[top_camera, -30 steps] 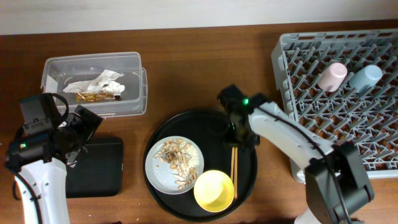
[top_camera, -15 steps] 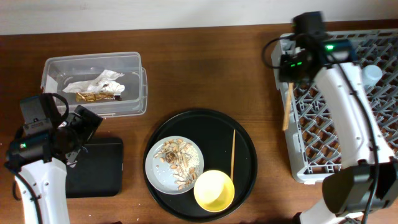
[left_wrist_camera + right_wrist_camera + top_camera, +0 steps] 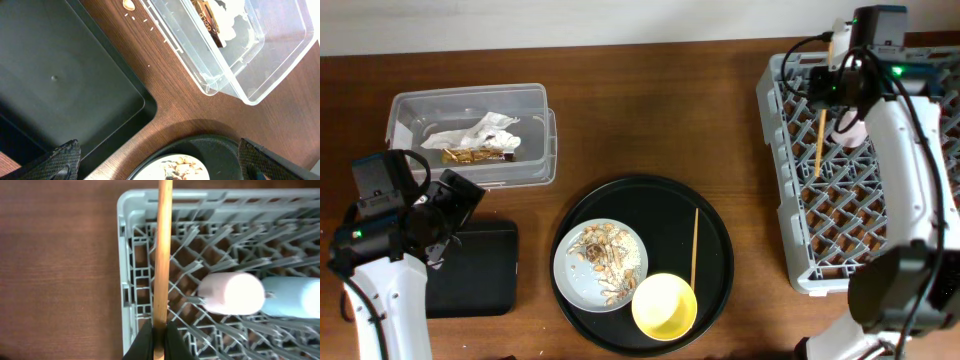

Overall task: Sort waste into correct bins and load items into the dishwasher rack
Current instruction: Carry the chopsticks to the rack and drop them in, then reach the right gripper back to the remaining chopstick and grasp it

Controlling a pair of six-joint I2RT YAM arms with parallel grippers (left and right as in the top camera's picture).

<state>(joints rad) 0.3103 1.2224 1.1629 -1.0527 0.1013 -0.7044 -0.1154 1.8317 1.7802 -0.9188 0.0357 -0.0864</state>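
Observation:
My right gripper (image 3: 825, 92) is shut on one wooden chopstick (image 3: 819, 148) and holds it over the left part of the light-grey dishwasher rack (image 3: 775, 190); in the right wrist view the chopstick (image 3: 162, 250) runs up from my fingers (image 3: 160, 340). The pink cup (image 3: 231, 293) and light-blue cup (image 3: 292, 297) lie in the rack. The other chopstick (image 3: 694, 246), the grey plate (image 3: 566, 268) with food scraps (image 3: 603, 258) and the yellow bowl (image 3: 664, 306) sit on the round black tray. The clear tub (image 3: 470, 133) holds the wrapper (image 3: 470, 134). My left gripper (image 3: 160, 167) is open over the table by the shallow black tray (image 3: 55, 95).
The large round black tray (image 3: 715, 245) sits at the table's front centre. A few scraps and rice grains (image 3: 131, 6) lie on the wood between the clear tub (image 3: 240, 55) and the shallow black tray (image 3: 480, 270).
My right gripper took one chopstick from the round tray, carried it up and right, and now holds it over the rack's left part. The left arm has not moved.

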